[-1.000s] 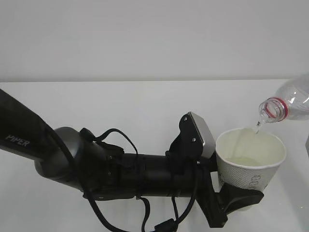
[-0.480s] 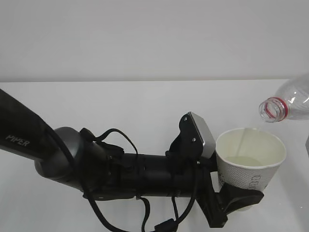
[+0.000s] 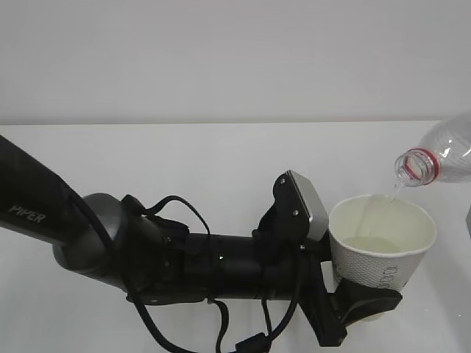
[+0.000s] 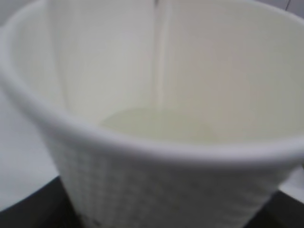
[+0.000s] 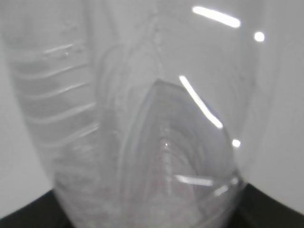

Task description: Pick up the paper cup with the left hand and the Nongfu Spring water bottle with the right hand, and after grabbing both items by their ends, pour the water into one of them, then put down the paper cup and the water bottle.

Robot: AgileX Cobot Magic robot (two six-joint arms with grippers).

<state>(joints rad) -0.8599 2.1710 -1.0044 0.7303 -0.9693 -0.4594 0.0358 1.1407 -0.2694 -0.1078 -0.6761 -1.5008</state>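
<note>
The white paper cup (image 3: 383, 257) stands upright off the table, and my left gripper (image 3: 366, 300) is shut on its lower part. In the left wrist view the paper cup (image 4: 142, 180) fills the frame, with pale water (image 4: 156, 126) pooled at its bottom. The clear Nongfu Spring water bottle (image 3: 445, 151) lies tilted at the top right, its red-ringed open mouth just above the cup's far rim. A thin stream of water (image 3: 396, 193) runs from the mouth into the cup. The bottle (image 5: 142, 118) fills the right wrist view, and my right gripper (image 5: 152, 211) is shut on it, with only dark jaw edges showing at the lower corners.
The thick black left arm (image 3: 110, 243) with loose cables (image 3: 221, 323) stretches across the lower half of the white table (image 3: 184, 162). A plain pale wall (image 3: 221, 59) rises behind the table's far edge.
A second ago water was running, half a second ago the stream had stopped, and now a thin stream runs again. The cup and left arm have not moved.
</note>
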